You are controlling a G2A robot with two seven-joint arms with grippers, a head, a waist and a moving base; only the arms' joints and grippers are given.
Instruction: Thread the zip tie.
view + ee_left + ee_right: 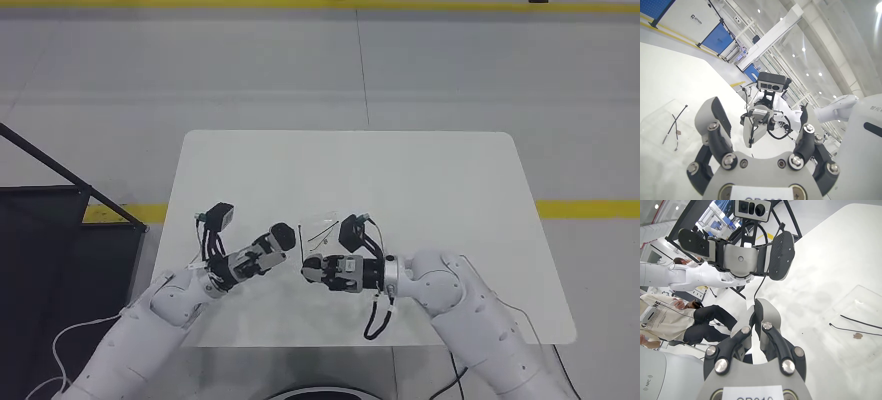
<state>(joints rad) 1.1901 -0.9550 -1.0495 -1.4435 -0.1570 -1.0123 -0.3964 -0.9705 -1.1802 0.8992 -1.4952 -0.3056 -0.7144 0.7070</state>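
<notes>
My right gripper (755,303) is shut on a thin black zip tie (759,287), held above the white table (450,180) near its front edge. The tie's free length runs from the closed fingers toward my left gripper (738,251), passing close by one of its black pads (781,255). The left gripper (761,115) stands open facing the right gripper (749,144), a short gap apart, with nothing between its fingers. The held zip tie (752,132) sticks out from the right gripper's fingers. From above, the left gripper (285,238) and right gripper (308,268) meet nose to nose.
A clear flat tray (322,222) lies on the table just beyond the grippers, with two more black zip ties (853,330) in it, the same zip ties (678,115) crossing each other in the tray (657,115). A black frame (40,160) stands off the table's left side.
</notes>
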